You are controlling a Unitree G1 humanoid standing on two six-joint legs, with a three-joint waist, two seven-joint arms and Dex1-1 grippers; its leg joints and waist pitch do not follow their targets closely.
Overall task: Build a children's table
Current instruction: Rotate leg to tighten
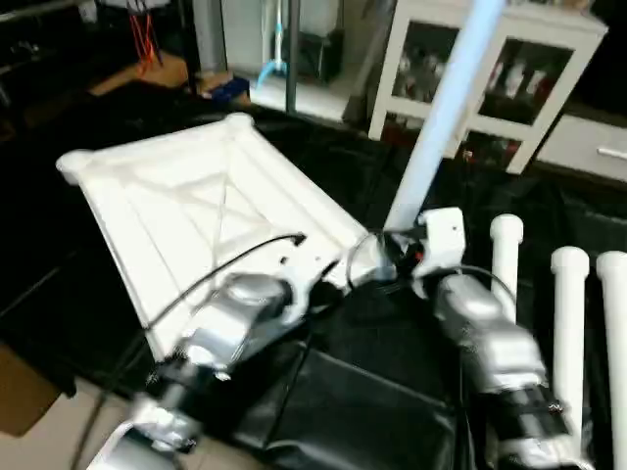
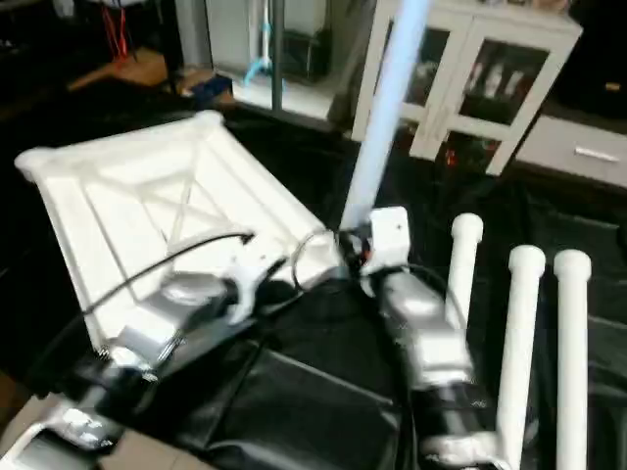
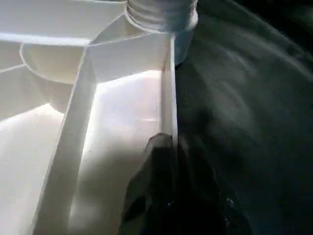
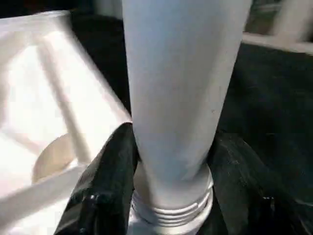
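Note:
The white tabletop [image 1: 196, 206] lies upside down on black cloth, its ribbed X-braced underside facing up. One white leg [image 1: 441, 117] stands tilted in the near right corner socket, and its threaded end [image 4: 171, 213] sits at the socket mouth. My right gripper [image 1: 392, 257] is shut on the leg's flared base, with a black finger [image 4: 105, 181] on each side. My left gripper [image 3: 164, 147] is shut on the tabletop's thin rim wall [image 3: 168, 88] just beside that corner. Three more legs [image 1: 568, 323] lie side by side to the right.
A white glass-door cabinet [image 1: 490, 78] stands behind the work, and the upright leg leans toward it. Black cloth [image 1: 362, 392] covers the surface under both forearms. Bare floor [image 1: 39, 431] shows at the near left, past the cloth's edge.

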